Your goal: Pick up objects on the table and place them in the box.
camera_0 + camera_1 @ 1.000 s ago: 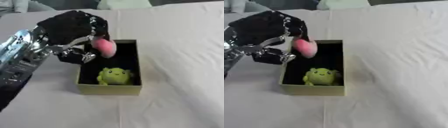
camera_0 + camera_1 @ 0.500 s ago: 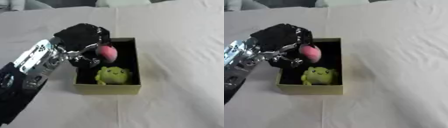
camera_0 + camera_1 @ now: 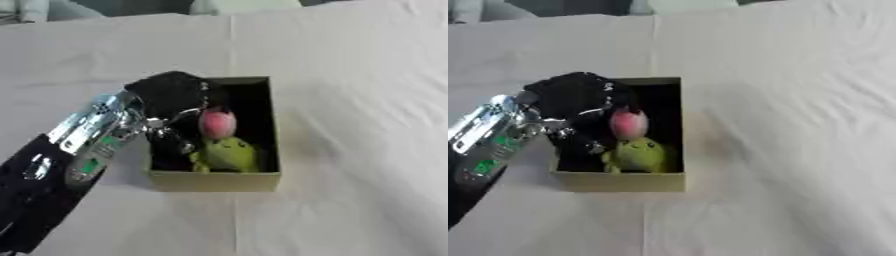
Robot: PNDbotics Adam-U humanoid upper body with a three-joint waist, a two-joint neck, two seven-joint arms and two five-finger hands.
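Left eye view: left hand now lower inside box than a second ago; fingers curled round pink object, which has dropped from above rim to just over green plush toy. Judgement: placement nearly done, release next.

Right eye view: same hand over box's left half; pink object touching or just above green toy, cannot tell. White tabletop around box. Right hand not visible.
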